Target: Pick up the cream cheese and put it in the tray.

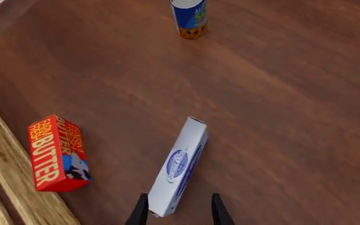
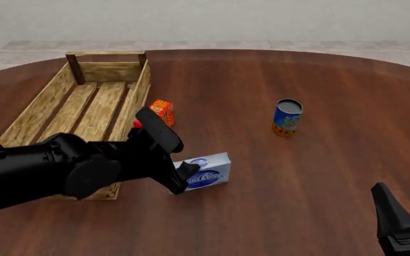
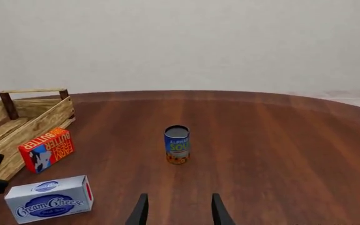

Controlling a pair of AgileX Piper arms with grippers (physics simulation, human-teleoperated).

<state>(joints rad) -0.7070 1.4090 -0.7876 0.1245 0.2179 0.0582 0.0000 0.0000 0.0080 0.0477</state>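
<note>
The cream cheese [image 2: 210,172] is a pale blue-white box with a dark blue oval logo, standing on its long edge on the table just right of the tray's near corner. My left gripper [image 2: 184,180] is open at the box's left end. In the left wrist view the near end of the cream cheese [image 1: 178,166] lies between the two fingers, close to one and apart from the other. The tray [image 2: 42,104] is a light-wood slatted crate at the left. My right gripper [image 2: 409,212] stands open at the near right, holding nothing. The right wrist view shows the cream cheese [image 3: 48,199] and tray [image 3: 33,122].
A red-orange butter box [image 2: 162,111] stands against the tray's right wall, beyond the cream cheese; it also shows as butter box [image 1: 58,152] and butter box [image 3: 46,150]. A blue can [image 2: 288,117] stands upright right of centre, seen too as can [image 1: 189,18] and can [image 3: 176,144].
</note>
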